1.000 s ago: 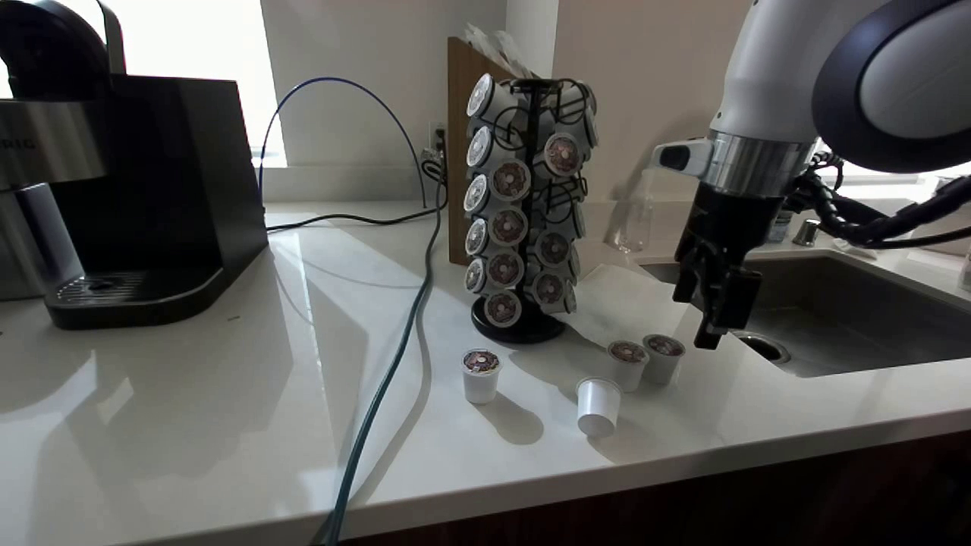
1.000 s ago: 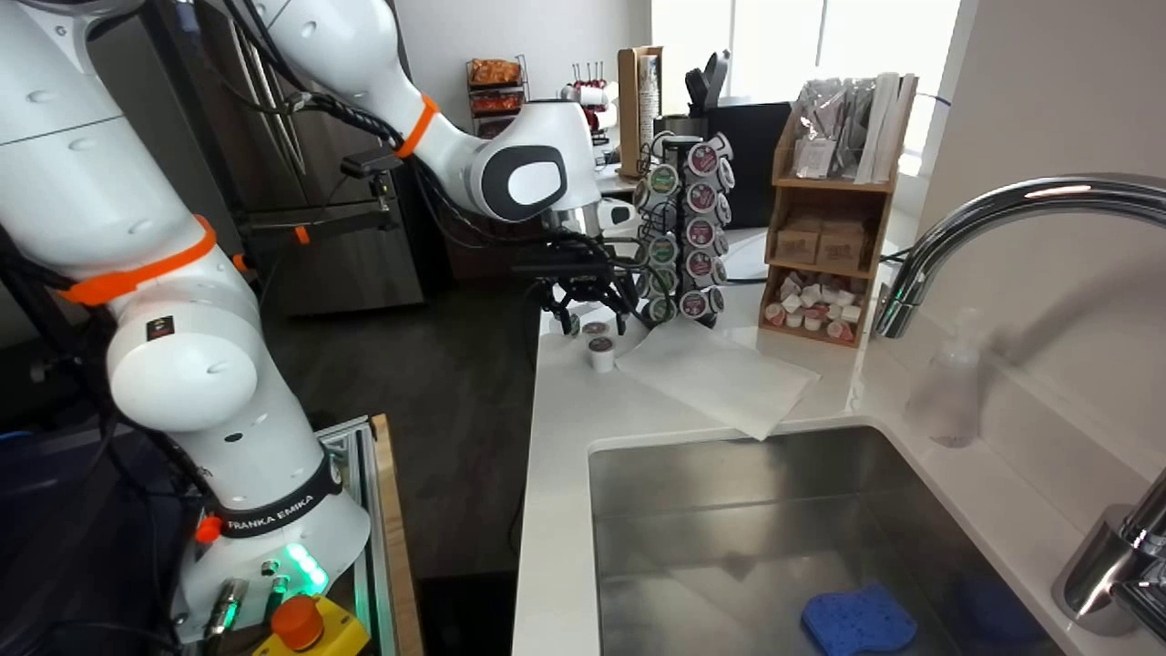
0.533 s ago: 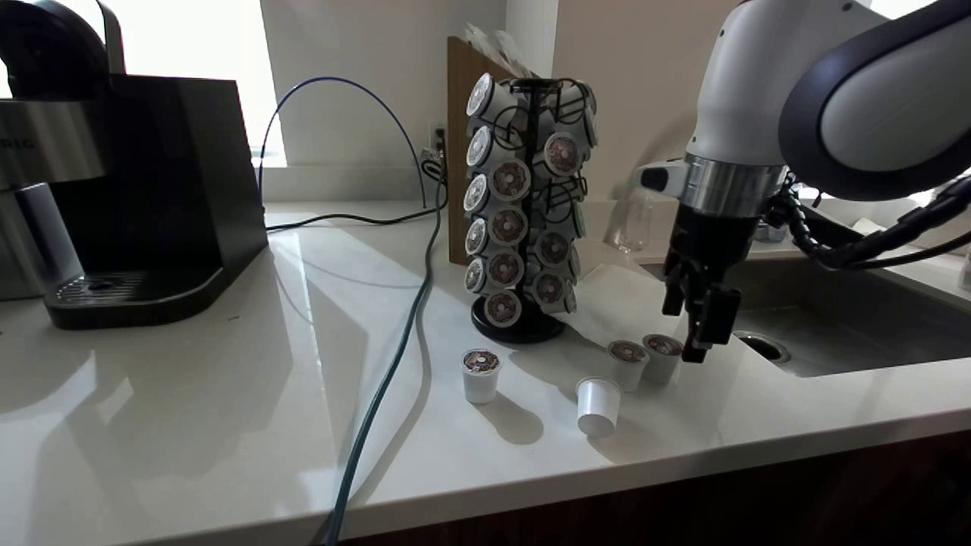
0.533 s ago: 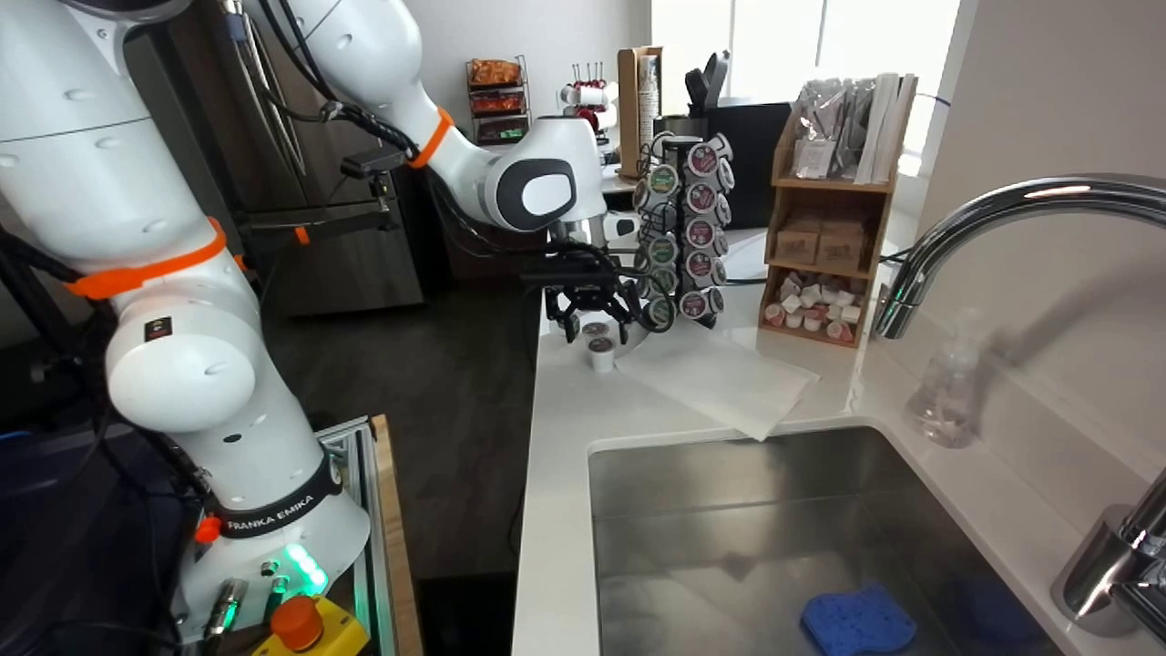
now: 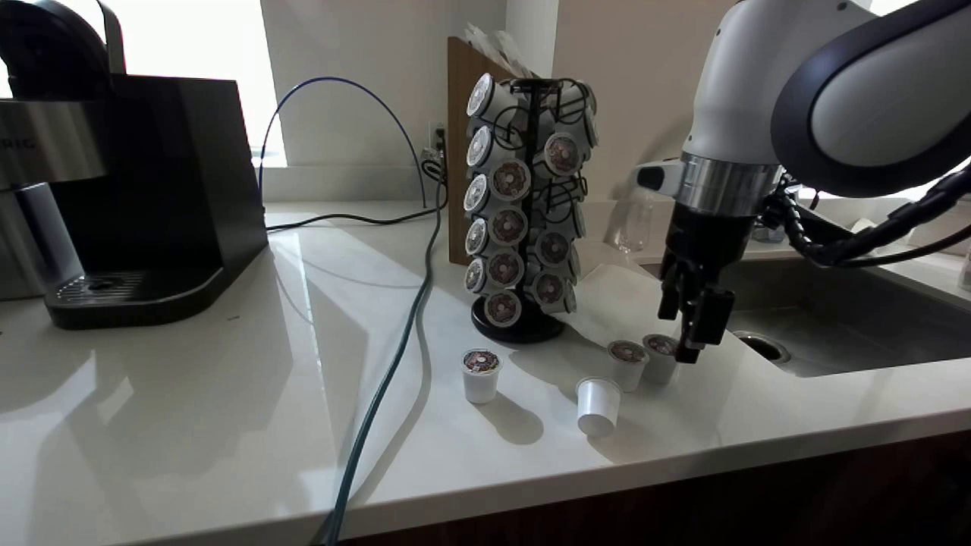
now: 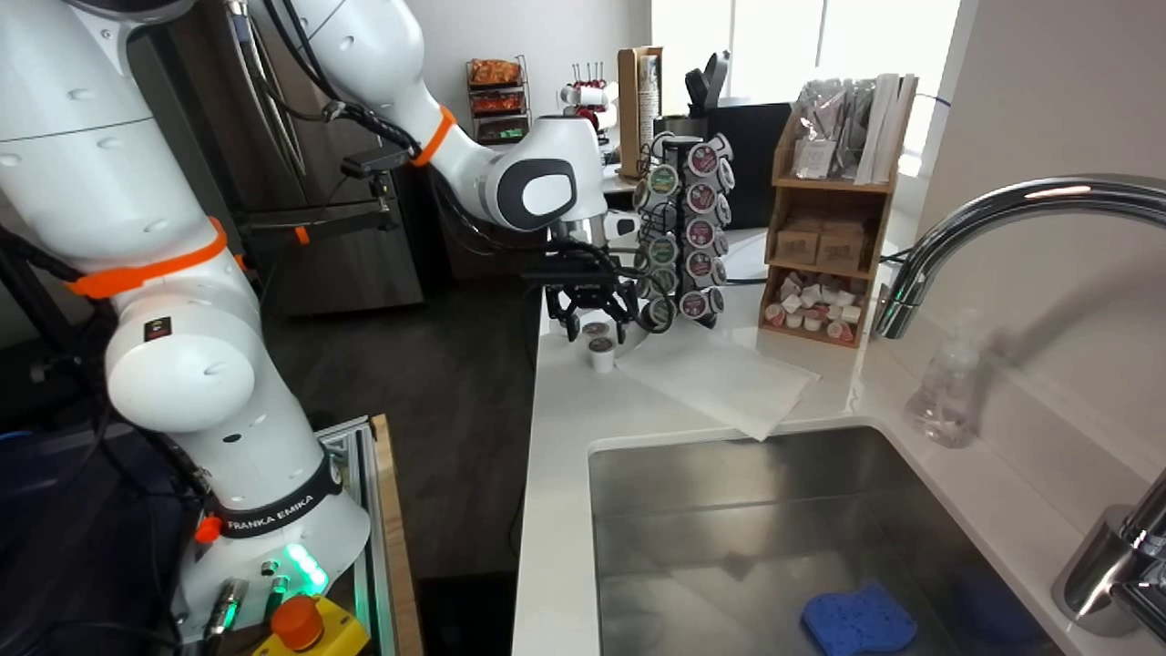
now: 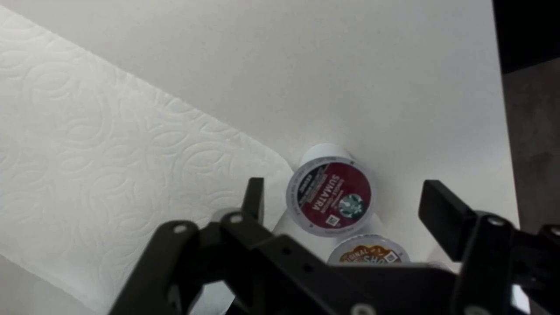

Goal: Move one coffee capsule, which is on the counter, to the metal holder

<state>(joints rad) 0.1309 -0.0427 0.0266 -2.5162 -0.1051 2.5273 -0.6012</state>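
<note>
The coffee capsule (image 5: 658,362) stands upright on the counter, beside another pod. In an exterior view its grey body (image 6: 602,363) is nearest the sink. The wrist view shows its dark-red lid and pale rim (image 7: 330,197). My gripper (image 7: 348,203) is open and empty, with the capsule between its fingers in that view, nearer the left finger. The gripper (image 5: 677,330) hangs just above and beside the capsule, and one fingertip overlaps its edge in this exterior view. In an exterior view the gripper (image 6: 597,332) sits over the pods. The metal holder (image 5: 531,326), loaded with pods, stands behind.
A second pod (image 5: 627,368) stands beside the capsule. A white pod (image 5: 598,409) lies tilted nearby, and another (image 5: 481,379) stands further left. A paper towel (image 6: 720,378) lies by the sink (image 6: 729,547). A cable (image 5: 379,394) crosses the counter. The black coffee machine (image 5: 167,174) is at left.
My gripper has come slightly lower and toward the pods, mostly in the first half second. Since then it has barely shifted, and a fingertip now overlaps the capsule's edge. The pods have not moved.
</note>
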